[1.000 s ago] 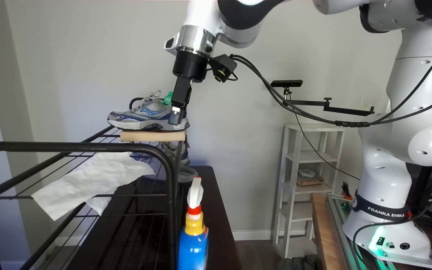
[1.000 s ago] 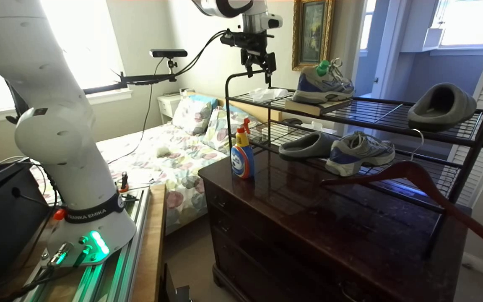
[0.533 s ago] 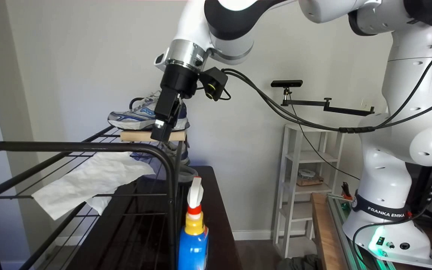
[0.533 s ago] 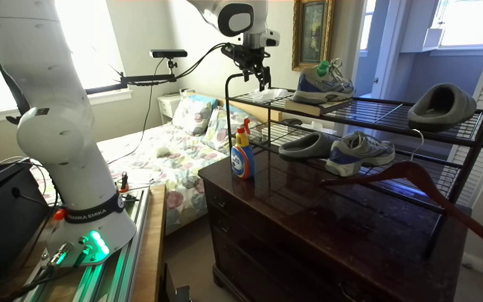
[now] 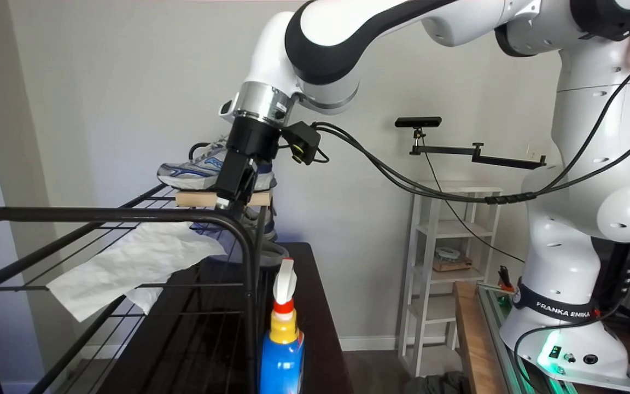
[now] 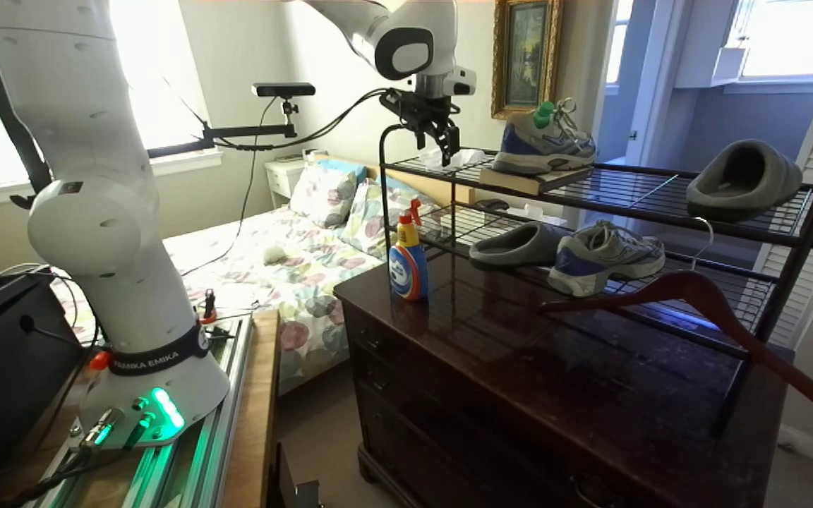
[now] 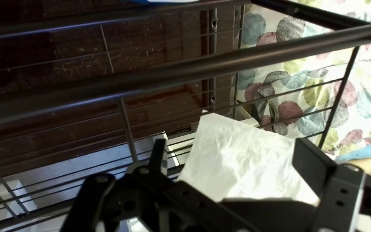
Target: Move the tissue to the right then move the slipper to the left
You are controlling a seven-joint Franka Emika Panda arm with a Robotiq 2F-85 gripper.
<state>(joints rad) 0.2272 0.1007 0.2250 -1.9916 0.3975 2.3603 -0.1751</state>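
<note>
The tissue (image 5: 134,262), a thin white sheet, lies across the wires of the rack's top shelf at one end. My gripper (image 6: 435,149) hangs just over that end in an exterior view. In the wrist view the gripper (image 7: 235,158) is open, its fingers (image 7: 314,161) apart on either side of the tissue (image 7: 224,145), which shows beneath and between them; contact cannot be told. The slipper, a grey backless shoe, rests at the other end of the same shelf. It is outside the wrist view.
A dark rail (image 7: 172,74) of the rack crosses close by the gripper. Another grey backless shoe (image 6: 745,180) and two sneakers (image 6: 607,257) sit on the rack's shelves. A spray bottle (image 6: 408,264) and a wooden hanger (image 6: 689,286) are on the dresser (image 6: 491,324).
My gripper has come down toward the tissue end of the rack, away from in front of the slipper, and stays open. The tissue and the slipper have not moved.
</note>
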